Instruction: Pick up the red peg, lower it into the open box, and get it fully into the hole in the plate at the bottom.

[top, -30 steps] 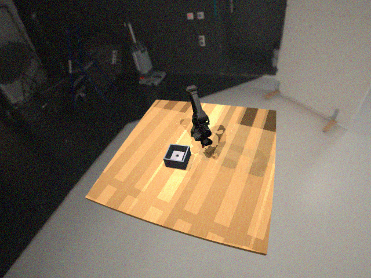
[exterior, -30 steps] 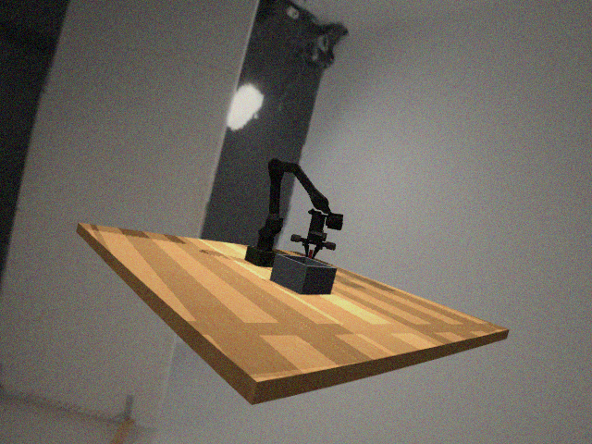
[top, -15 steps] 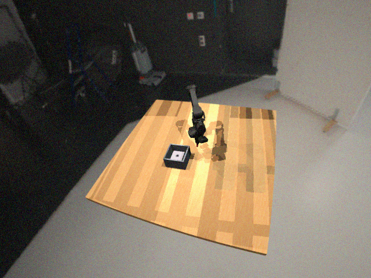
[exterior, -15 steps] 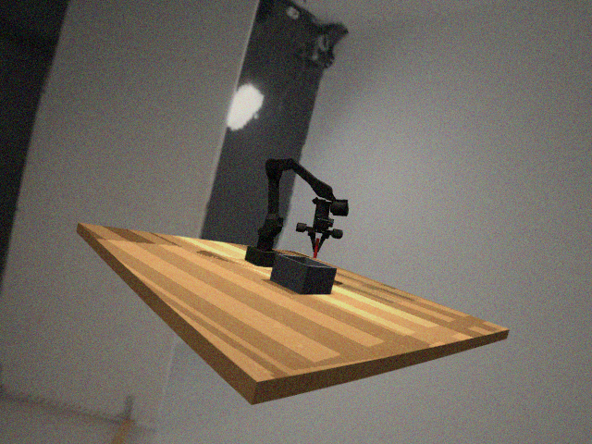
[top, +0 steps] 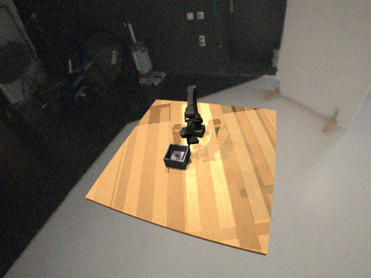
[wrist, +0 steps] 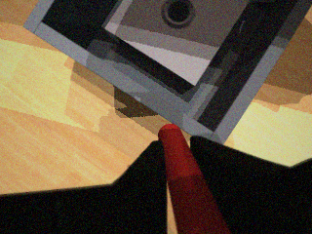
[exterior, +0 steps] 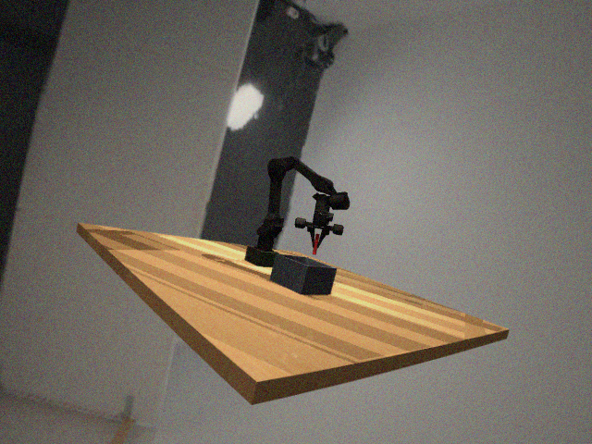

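The box [top: 175, 164] [exterior: 303, 275] [wrist: 146, 93] sits open side up, the plate [top: 181, 157] [wrist: 185, 65] at its bottom, the hole [top: 177, 155] [wrist: 177, 11] unfilled. By the box's corner on the arm's side, the peg [top: 188, 146] [exterior: 315, 244] [wrist: 187, 180] hangs slightly tilted, its tip just outside the rim in the wrist view. Above it, the gripper [top: 189, 143] [exterior: 315, 245] [wrist: 175, 147] is clamped on the peg. Behind the box rises the arm [top: 191, 104] [exterior: 275, 191]; around the box spreads the table [top: 149, 191] [exterior: 229, 315] [wrist: 49, 156]. Well beyond stands a vacuum [top: 142, 61].

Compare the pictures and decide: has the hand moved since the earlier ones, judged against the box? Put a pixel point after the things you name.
Yes. In the exterior view the hand [top: 189, 144] [exterior: 316, 243] [wrist: 175, 147] has risen relative to the box [top: 177, 165] [exterior: 302, 277] [wrist: 141, 95].
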`<state>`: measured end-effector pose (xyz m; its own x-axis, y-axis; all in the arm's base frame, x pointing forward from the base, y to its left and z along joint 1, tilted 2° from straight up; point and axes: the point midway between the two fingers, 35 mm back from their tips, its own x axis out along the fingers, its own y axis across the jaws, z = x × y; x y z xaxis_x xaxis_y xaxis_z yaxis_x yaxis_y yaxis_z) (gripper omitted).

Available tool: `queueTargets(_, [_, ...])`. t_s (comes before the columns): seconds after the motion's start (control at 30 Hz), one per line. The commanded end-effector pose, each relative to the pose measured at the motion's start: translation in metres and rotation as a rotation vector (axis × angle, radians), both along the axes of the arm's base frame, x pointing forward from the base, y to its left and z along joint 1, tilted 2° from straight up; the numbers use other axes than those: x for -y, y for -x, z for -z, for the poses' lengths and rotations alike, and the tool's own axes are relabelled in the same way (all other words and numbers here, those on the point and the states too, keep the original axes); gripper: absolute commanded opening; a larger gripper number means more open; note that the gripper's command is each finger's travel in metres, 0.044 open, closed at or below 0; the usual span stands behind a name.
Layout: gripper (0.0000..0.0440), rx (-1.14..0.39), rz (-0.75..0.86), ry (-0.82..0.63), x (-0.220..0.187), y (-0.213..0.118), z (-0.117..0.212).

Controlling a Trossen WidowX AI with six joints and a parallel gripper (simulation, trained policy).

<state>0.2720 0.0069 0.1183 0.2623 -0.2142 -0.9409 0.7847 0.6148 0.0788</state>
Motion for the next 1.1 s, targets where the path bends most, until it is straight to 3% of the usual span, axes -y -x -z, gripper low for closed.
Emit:
queueTargets(0.0, [0.0,0.007,0.016,-0.001,0.009,-0.007,-0.001])
queueTargets(0.63, [0.0004,0.022,0.136,-0.015,0.069,-0.039,0.012])
queueTargets(1.07, [0.0009,-0.031,0.158,-0.044,0.088,-0.05,0.043])
